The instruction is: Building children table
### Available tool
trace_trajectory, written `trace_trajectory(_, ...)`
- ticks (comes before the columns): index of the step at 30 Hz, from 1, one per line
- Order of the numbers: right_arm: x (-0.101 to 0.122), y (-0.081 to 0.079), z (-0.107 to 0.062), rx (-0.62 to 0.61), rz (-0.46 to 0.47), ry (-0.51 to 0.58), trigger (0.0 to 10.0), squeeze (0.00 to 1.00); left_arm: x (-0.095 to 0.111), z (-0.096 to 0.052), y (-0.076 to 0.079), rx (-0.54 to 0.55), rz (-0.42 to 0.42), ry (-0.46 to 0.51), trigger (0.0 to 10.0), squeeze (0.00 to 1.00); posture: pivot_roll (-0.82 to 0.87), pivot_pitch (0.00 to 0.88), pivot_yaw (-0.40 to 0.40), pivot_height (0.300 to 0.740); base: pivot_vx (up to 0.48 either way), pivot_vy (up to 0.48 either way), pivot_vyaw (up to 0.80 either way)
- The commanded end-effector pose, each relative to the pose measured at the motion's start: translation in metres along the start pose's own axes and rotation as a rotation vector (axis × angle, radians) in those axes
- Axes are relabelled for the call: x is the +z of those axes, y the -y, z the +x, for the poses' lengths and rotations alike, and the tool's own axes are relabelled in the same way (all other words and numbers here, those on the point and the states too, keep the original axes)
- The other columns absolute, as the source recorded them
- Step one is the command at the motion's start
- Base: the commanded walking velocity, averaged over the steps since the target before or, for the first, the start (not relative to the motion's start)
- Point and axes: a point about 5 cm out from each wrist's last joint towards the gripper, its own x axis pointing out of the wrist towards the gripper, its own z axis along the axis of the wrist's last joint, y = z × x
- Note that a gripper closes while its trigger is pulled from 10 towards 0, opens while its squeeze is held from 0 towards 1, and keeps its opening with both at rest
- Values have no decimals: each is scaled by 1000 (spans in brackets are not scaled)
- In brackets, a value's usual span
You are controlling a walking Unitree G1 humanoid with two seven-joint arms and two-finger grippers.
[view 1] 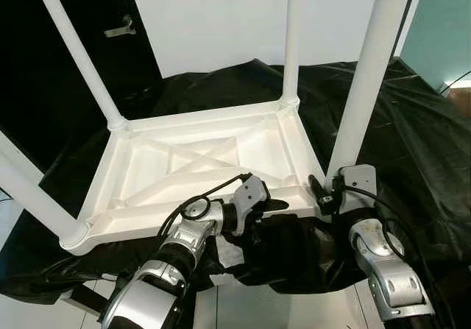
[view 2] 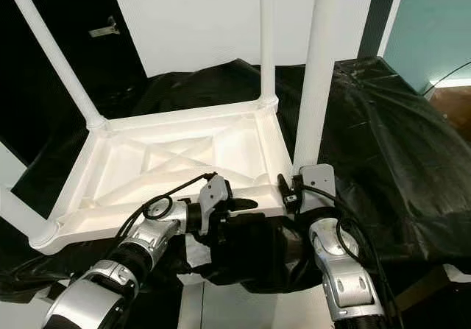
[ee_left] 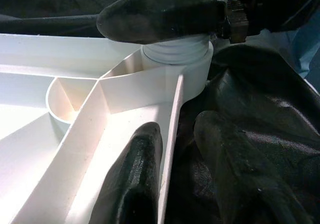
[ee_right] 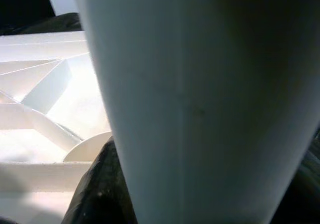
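Left eye view: the white children's table (view 1: 199,160) lies upside down on a black cloth (view 1: 412,145) in the middle of the frame, its ribbed underside facing up and four legs rising from the corners. The near-right leg (view 1: 368,79) runs from lower centre-right up to the top edge. The right gripper (view 1: 324,194) sits at that leg's base, and the left gripper (view 1: 276,206) rests on the near rim just left of it.

Right eye view: same layout; the far-right leg (view 2: 266,34) stands at upper centre.

Left wrist view: the left gripper's fingers (ee_left: 135,179) straddle the thin rim wall at lower centre, apart, not pinching it. The leg socket is at top centre.

Right wrist view: the leg takes up most of the frame, one dark finger (ee_right: 100,194) pressed to it at lower left; I judge the right gripper clamped on it.

The plastic looks light, stiff and smooth, so likely slippery. Low on the leg, near the socket, seems the best hold.
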Motion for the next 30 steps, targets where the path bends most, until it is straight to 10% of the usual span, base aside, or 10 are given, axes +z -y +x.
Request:
trace_trajectory(1,-18,-31,3,106,47,-98,10000,8,-24,20,30,-179,-74,-101,10000,0,-185,0,89,740,0,0,0)
trace_trajectory(2,-15,-27,4,80,55,-83,10000,1000,-24,20,30,-179,-75,-99,10000,0,-186,0,87,740,0,0,0)
trace_trajectory(7,-10,-22,5,78,-51,-63,10000,1000,-24,21,30,-179,-77,-97,10000,0,-191,0,86,740,0,0,0)
trace_trajectory(8,-8,-22,5,94,-120,-59,10000,773,-24,21,30,-180,-78,-96,10000,0,-192,0,86,740,0,0,0)
trace_trajectory(9,-6,-22,5,113,-209,-44,10000,0,-24,21,30,-180,-78,-96,10000,0,-192,0,86,740,0,0,0)
trace_trajectory(17,6,-24,0,178,-426,12,10000,0,-24,22,31,-185,-79,-94,10000,0,-197,0,85,740,0,0,0)
trace_trajectory(18,6,-25,-1,181,-427,11,4784,0,-24,22,32,-185,-80,-93,10000,0,-197,0,85,740,0,0,0)
trace_trajectory(22,3,-26,-2,186,-418,4,4784,0,-24,22,32,-185,-81,-93,10000,0,-196,0,85,740,0,0,0)
trace_trajectory(23,1,-28,-5,188,-342,-11,0,0,-24,22,32,-185,-81,-94,10000,0,-197,0,84,740,0,0,0)
trace_trajectory(30,-3,-21,-2,119,-165,-63,0,0,-25,21,32,-185,-79,-96,10000,0,-195,0,85,740,0,0,0)
